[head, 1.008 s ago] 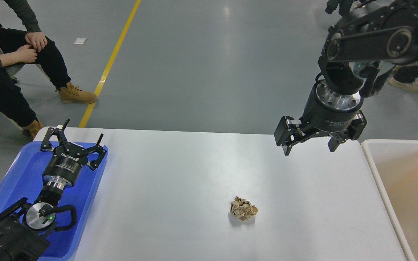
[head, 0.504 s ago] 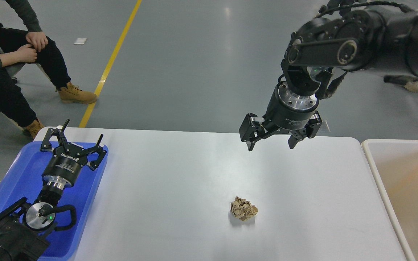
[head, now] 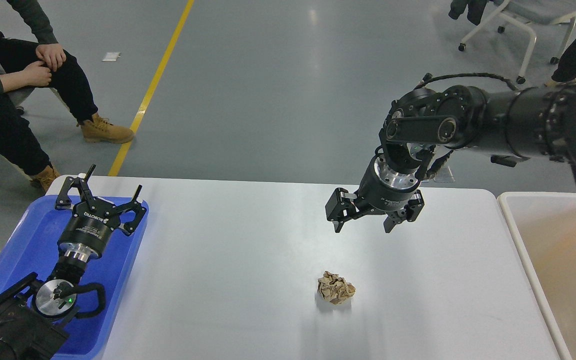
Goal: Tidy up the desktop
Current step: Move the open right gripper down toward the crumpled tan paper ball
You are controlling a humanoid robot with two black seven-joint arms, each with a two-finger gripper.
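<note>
On desktop (head: 228,280): paper ball (head: 335,288) | right claw (head: 363,227) above, spread

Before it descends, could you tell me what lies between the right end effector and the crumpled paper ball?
Nothing: in the head view only bare desktop separates the open right end effector from the paper ball.

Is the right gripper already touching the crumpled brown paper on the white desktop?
No, the right gripper hangs open above the desktop, and the crumpled brown paper lies apart from it, nearer the camera.
</note>
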